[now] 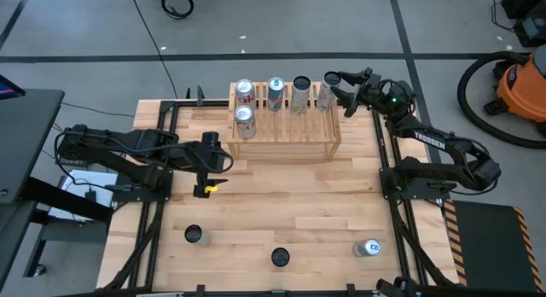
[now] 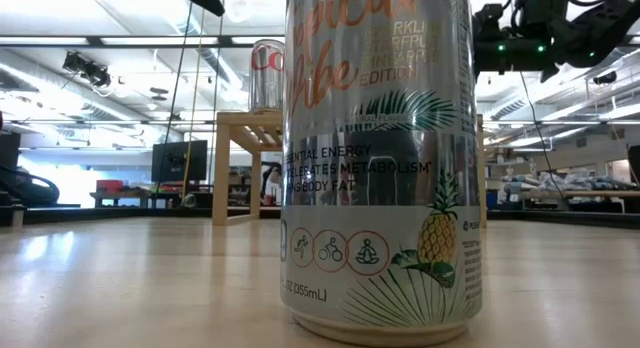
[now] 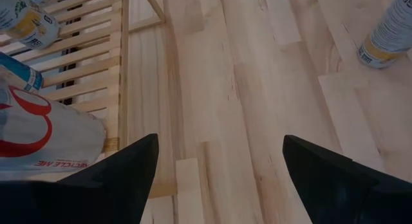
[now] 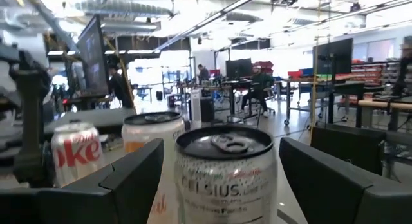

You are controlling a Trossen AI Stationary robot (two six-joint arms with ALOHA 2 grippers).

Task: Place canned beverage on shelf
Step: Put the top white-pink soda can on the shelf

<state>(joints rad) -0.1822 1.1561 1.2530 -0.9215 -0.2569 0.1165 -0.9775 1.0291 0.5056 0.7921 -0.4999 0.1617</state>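
Light-wood shelf standing at the far middle of the table, slatted top carrying five cans: a Diet Coke can at the far left, a second red-and-white can just nearer, then along the far edge a blue-topped can, a dark-topped can and, at the right end, a silver Celsius can. Right gripper reaching in from the right, fingers spread on either side of that Celsius can at the shelf's right end; jaws wide, contact with the can's sides not possible to confirm. Left gripper hovering just off the shelf's left near corner, above bare tabletop, jaws open and holding nothing, a red-and-white can on the slats close by. Three more cans upright on the near part of the table: one at near left, one at near middle, one at near right. Pineapple-print can filling the low view, shelf visible behind it. People at desks in the room beyond.
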